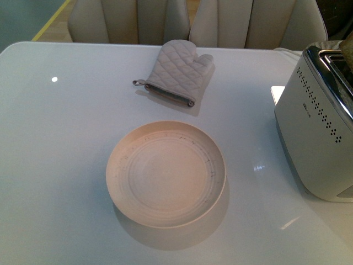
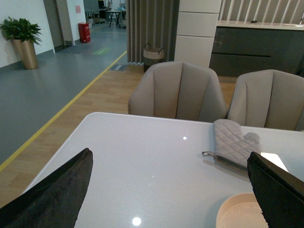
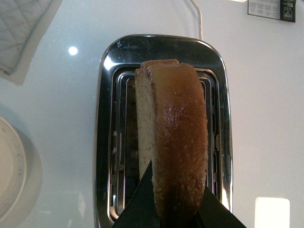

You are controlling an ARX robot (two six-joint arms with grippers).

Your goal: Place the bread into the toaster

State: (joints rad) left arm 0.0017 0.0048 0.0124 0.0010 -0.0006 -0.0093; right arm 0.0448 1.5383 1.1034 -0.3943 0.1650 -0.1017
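My right gripper (image 3: 173,202) is shut on the bread (image 3: 173,137), a tan slice with brown crust held on edge directly above the toaster's chrome top slots (image 3: 161,123). The white toaster (image 1: 317,127) with dotted side stands at the table's right edge in the front view; a bit of the bread (image 1: 347,47) shows above it. My left gripper (image 2: 171,190) is open and empty, its dark fingers (image 2: 57,194) spread above the table's left part.
A round cream plate (image 1: 165,174) sits in the table's middle, also in the left wrist view (image 2: 240,213). A quilted beige oven mitt (image 1: 176,72) lies behind it. Beige chairs (image 2: 178,92) stand at the far edge. A white cord (image 3: 197,19) runs from the toaster.
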